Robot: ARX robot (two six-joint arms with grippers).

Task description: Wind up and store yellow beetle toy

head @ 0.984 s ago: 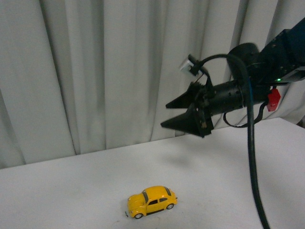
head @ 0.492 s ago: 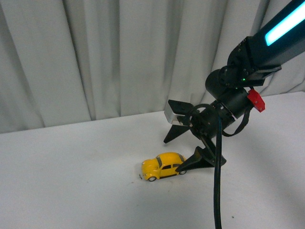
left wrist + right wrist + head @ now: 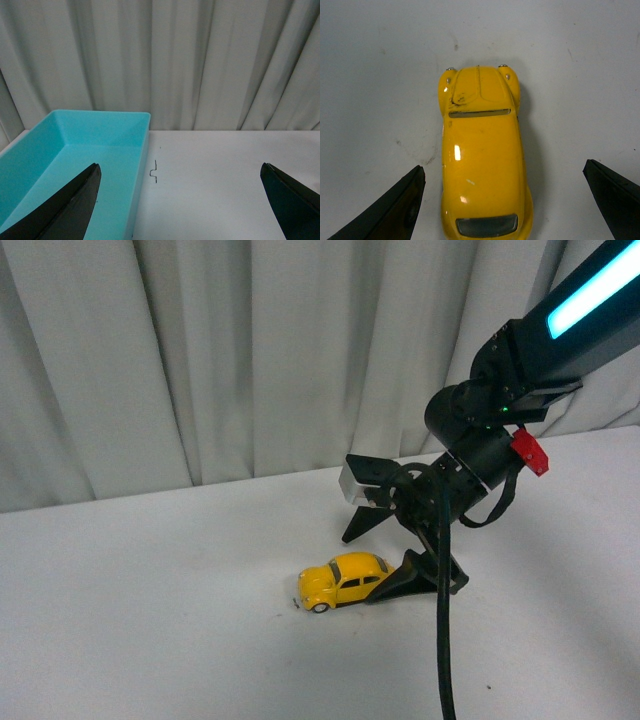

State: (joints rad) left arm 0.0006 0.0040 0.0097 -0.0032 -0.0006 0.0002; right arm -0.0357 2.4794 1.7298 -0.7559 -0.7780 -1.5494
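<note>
The yellow beetle toy stands on its wheels on the white table, nose to the left in the front view. My right gripper is open and low over the toy's rear end, one finger behind it and one in front. In the right wrist view the toy lies between the two black fingertips, with clear gaps on both sides. My left gripper is open and empty, above the table beside a turquoise bin. The left arm does not show in the front view.
Grey curtains hang behind the table. The bin's wall runs along one side of the left gripper. A small bent wire mark lies on the table next to the bin. The right arm's black cable hangs down in front.
The right gripper has come down from high near the curtain to the table and now straddles the toy's rear. The toy has barely moved on the table.
</note>
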